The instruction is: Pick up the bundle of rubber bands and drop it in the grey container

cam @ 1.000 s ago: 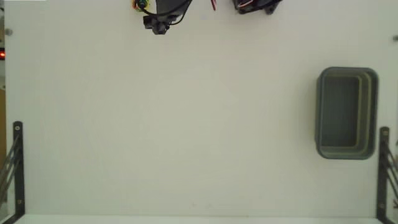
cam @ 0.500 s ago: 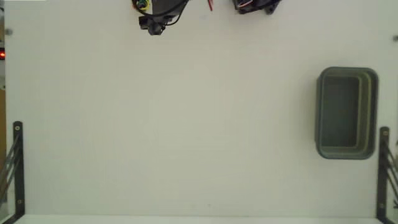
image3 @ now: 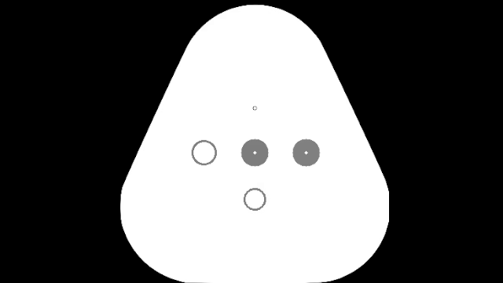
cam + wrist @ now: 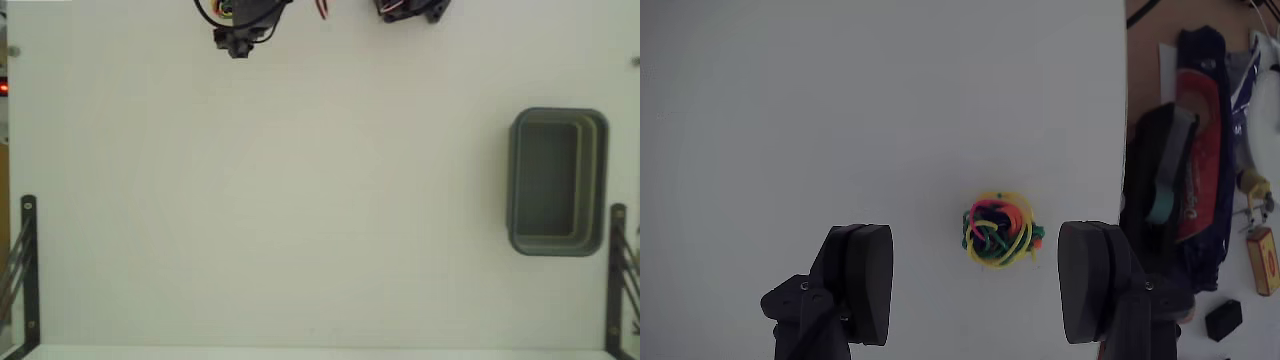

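In the wrist view the bundle of rubber bands (image 4: pixel 998 231), a small tangle of yellow, red, green and orange loops, lies on the white table. My gripper (image 4: pixel 978 230) hangs above it and is open, with one dark finger (image 4: pixel 862 275) left of the bundle and the other (image 4: pixel 1095 275) to its right. Neither finger touches it. In the fixed view only a dark part of the arm (image 4: pixel 238 30) shows at the top edge. The grey container (image 4: pixel 557 182) stands far off at the right side of the table, with nothing visible inside.
The table edge runs close to the right of the bundle in the wrist view, with dark clutter (image 4: pixel 1185 170) beyond it. In the fixed view black brackets stand at the lower left (image 4: pixel 28 270) and lower right (image 4: pixel 617 270), and another dark device (image 4: pixel 410 9) sits at the top edge.
In the fixed view the dark arm part at the top edge has shifted slightly to the left. The container has not moved.
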### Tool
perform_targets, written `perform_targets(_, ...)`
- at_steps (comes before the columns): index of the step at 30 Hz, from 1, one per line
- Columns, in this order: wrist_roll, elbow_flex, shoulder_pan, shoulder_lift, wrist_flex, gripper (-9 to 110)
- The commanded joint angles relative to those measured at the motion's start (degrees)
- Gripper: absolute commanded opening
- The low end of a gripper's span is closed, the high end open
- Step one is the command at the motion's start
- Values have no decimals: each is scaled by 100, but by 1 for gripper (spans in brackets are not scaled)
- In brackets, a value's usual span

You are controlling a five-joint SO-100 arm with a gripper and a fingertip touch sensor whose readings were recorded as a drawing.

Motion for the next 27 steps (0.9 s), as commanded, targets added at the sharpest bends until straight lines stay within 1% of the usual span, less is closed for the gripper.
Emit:
perform_targets(1,26,-252,87,-16,-134,110)
perform_targets(8,26,-372,87,-264,-262,110)
perform_targets(27,26,-369,87,-275,-276,110)
